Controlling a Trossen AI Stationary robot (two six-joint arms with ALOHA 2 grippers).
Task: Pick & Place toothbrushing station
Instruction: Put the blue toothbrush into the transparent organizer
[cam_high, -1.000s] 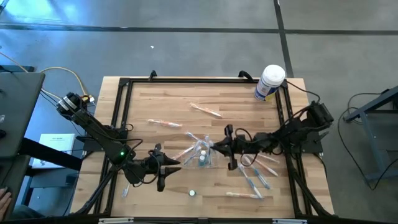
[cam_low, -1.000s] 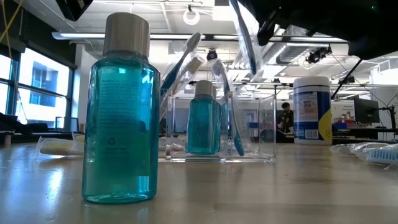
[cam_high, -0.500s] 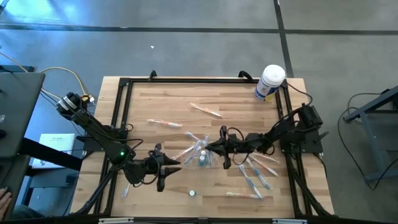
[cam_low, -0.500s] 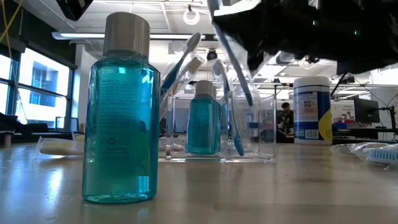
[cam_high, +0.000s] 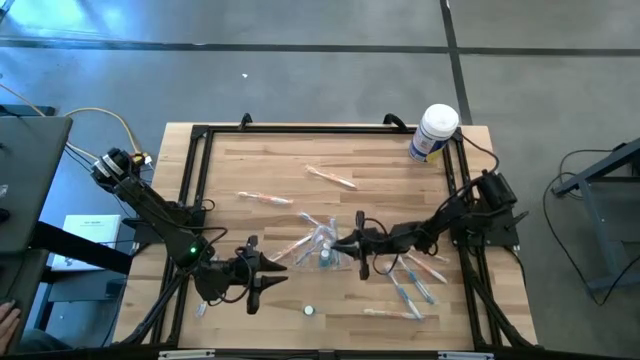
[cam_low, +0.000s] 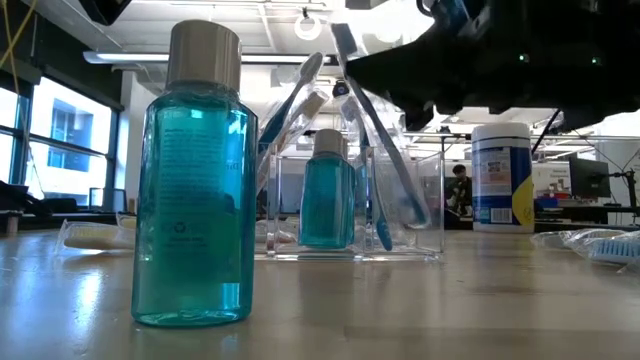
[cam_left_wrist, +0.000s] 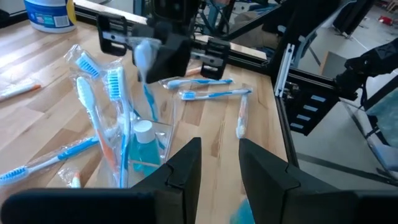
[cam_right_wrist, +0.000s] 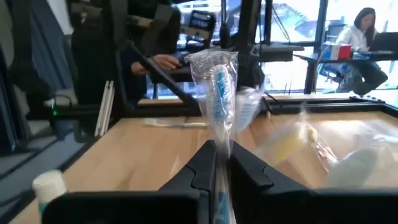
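Observation:
The toothbrushing station (cam_high: 325, 247), a see-through holder, stands mid-table with a teal bottle (cam_low: 325, 195) and several toothbrushes upright in it. My right gripper (cam_high: 352, 245) is at its right side, shut on a wrapped blue toothbrush (cam_low: 385, 140) that slants down into the holder. My left gripper (cam_high: 275, 275) hovers left of the station, open, with nothing between its fingers (cam_left_wrist: 219, 162). A second teal bottle (cam_high: 310, 311) stands on its base near the front edge. My right gripper pinches the wrapped toothbrush between its two fingers, on the handle just below the blue head (cam_right_wrist: 219, 134). The fingers come in level from the table's right and lie across the brush. It stands tilted, head up, with its lower end (cam_low: 412, 210) inside the holder's right compartment.
A white tub with a blue label (cam_high: 437, 132) stands at the far right corner. Loose wrapped toothbrushes lie right of the station (cam_high: 412, 280), near the front (cam_high: 390, 313) and farther back (cam_high: 330, 177). A black frame (cam_high: 200, 135) borders the table.
My right gripper has come down and gone a little toward the table's left, up to the station. The wrapped toothbrush has sunk with it from above the holder until its lower end stands inside, and it has tipped to a stronger slant.

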